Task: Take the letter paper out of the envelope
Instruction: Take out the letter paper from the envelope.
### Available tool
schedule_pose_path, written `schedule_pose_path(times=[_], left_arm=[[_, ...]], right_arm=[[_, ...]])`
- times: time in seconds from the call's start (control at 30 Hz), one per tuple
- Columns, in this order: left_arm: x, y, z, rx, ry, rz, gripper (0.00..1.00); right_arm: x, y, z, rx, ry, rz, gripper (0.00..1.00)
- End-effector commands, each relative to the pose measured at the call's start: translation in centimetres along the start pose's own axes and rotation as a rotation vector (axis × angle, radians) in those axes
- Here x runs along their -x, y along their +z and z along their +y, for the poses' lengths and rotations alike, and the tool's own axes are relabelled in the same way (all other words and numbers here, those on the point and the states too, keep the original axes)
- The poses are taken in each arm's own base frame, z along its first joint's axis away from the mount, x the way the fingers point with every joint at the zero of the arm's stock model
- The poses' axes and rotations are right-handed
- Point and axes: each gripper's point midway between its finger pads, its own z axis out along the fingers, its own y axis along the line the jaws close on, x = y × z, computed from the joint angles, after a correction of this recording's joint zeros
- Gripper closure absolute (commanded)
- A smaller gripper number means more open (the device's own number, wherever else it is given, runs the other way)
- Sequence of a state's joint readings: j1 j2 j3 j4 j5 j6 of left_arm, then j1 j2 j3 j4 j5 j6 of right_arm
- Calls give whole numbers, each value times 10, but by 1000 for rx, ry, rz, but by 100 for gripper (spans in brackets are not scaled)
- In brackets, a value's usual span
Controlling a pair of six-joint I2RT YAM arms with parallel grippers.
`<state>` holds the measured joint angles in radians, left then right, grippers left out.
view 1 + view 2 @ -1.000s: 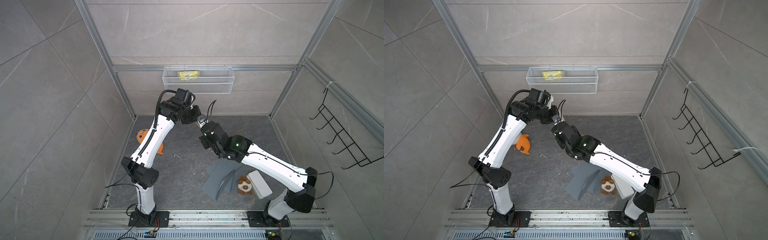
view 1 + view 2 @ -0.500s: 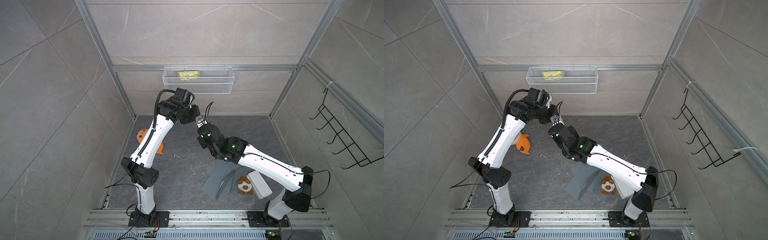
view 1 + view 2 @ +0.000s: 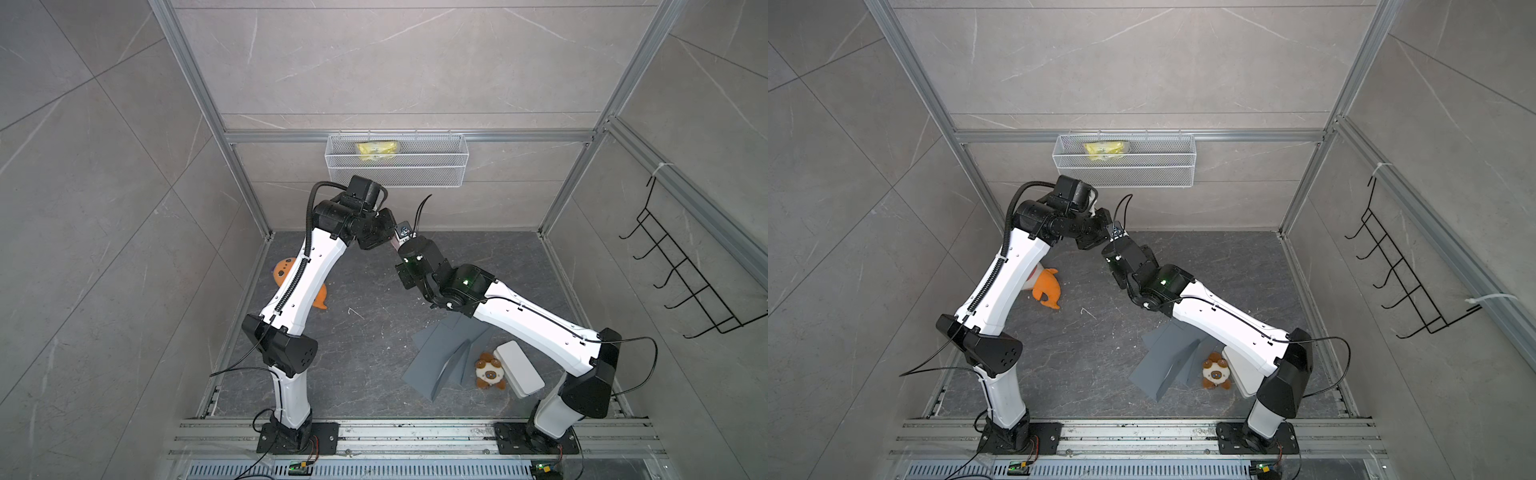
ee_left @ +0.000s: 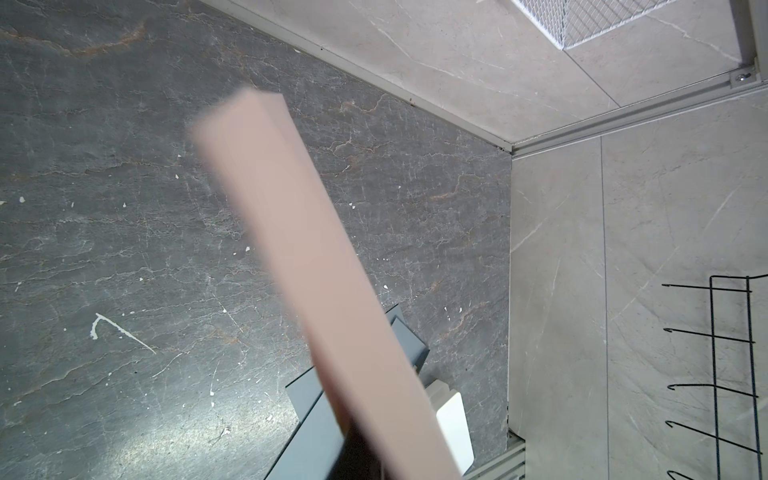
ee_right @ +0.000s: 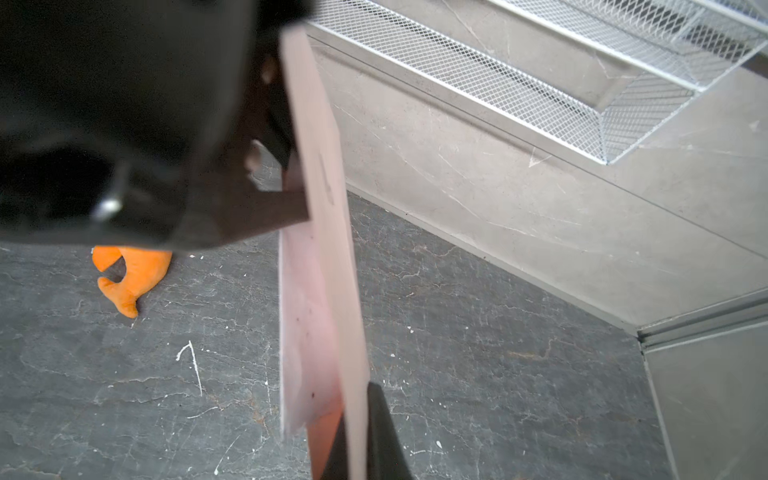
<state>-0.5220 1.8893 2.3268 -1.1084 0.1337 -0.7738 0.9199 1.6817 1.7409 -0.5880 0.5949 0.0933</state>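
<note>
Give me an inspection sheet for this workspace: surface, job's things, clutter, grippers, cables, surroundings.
surface: dark stone floor, white flecks.
job's things: pink envelope held aloft between both arms; contents cannot be told apart.
clutter: orange plush toy, grey folded sheets, brown plush toy, white box, on the floor.
grippers: left gripper and right gripper both shut on the envelope, at opposite ends.
cables: black ribbed hose along the left arm; thin cables loop off both arms.
surroundings: wire basket on the back wall holding a yellow packet; black hook rack on a side wall.
</note>
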Motion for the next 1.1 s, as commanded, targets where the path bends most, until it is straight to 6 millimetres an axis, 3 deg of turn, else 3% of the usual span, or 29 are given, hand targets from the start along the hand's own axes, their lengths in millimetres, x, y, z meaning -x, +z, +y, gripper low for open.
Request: schedule_pose_path(times=[0.0, 0.3, 0.67, 0.9, 1.07], left_arm=[[5, -32, -27, -107, -5, -31, 100], [4, -26, -27, -106, -17, -15, 100], [16, -55, -38, -138, 7, -92, 100], [23, -74, -61, -251, 18, -132, 100], [25, -77, -76, -338, 31, -133, 100]], right_arm=[[-29, 18, 2, 7, -16, 110, 100], [-19, 8, 13, 110, 5, 90, 100], [-38, 10, 11, 268, 144, 168, 100], [-60, 22, -18, 246, 324, 235, 100], [-73, 29, -57, 186, 561, 232, 100]])
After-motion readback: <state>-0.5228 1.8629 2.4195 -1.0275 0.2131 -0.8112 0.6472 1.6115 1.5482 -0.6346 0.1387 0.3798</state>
